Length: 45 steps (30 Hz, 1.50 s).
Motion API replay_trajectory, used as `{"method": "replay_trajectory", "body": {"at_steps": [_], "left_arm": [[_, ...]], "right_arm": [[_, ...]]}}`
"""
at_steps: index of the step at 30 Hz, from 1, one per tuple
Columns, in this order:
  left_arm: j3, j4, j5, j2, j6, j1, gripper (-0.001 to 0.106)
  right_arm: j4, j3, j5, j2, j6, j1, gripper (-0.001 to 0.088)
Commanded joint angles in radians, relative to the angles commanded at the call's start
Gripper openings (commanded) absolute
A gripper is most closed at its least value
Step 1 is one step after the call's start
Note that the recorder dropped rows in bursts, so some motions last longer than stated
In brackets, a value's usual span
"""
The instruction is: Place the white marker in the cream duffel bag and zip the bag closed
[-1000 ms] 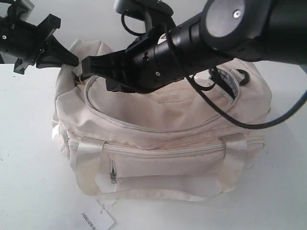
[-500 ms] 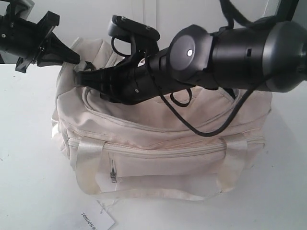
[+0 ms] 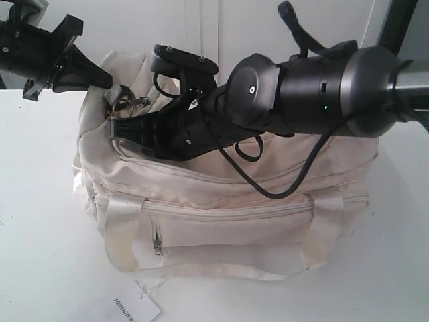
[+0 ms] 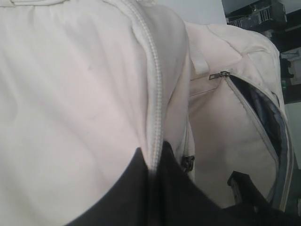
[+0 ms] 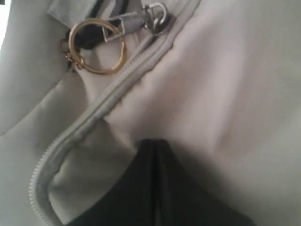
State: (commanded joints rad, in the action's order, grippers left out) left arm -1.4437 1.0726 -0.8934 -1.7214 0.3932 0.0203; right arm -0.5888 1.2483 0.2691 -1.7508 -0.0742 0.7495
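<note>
- Cannot find the marker in any view; presumably already inside the bag (image 3: pixel 221 231), though nothing confirms it.
- Judged as midway through the zipping step, with the bag lying on the white table (image 3: pixel 40 255).
- Shows, in the right wrist view, an open run of zip teeth curving away from a gold ring (image 5: pixel 96 72) clipped to a pull.
- Shows, in the left wrist view, a slider (image 4: pixel 220 74) with a gap beyond it and dark lining (image 4: pixel 263 101) in the gap, so not fully shut.
- Leaves the rest of that opening to be drawn closed; cannot say how much, with the right arm covering the flap in the exterior view.
- Pinches the bag's upper corner with the left gripper (image 3: pixel 100 82), on the left of the exterior view, jaws clamped on a fold of cloth with a zip seam running between them; probably there to keep the bag taut.
- Reaches the right arm across the middle and over the top of the bag, wrist tilted down towards the flap.
- Sets the right gripper (image 3: pixel 115 129) low on the flap just beside the ring, fingers pressed together against the cloth; nothing visibly caught between them, and apparently apart from the pull itself.
</note>
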Motion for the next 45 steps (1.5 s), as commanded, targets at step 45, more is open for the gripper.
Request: {"method": "replay_trajectory", "body": {"at_steps": [45], "left_arm": [[0.0,0.067,-0.085,-0.002,-0.02,0.0,0.0]], "right_arm": [[0.869,0.495,0.395,-0.129,0.807,0.128,0.0282]]}}
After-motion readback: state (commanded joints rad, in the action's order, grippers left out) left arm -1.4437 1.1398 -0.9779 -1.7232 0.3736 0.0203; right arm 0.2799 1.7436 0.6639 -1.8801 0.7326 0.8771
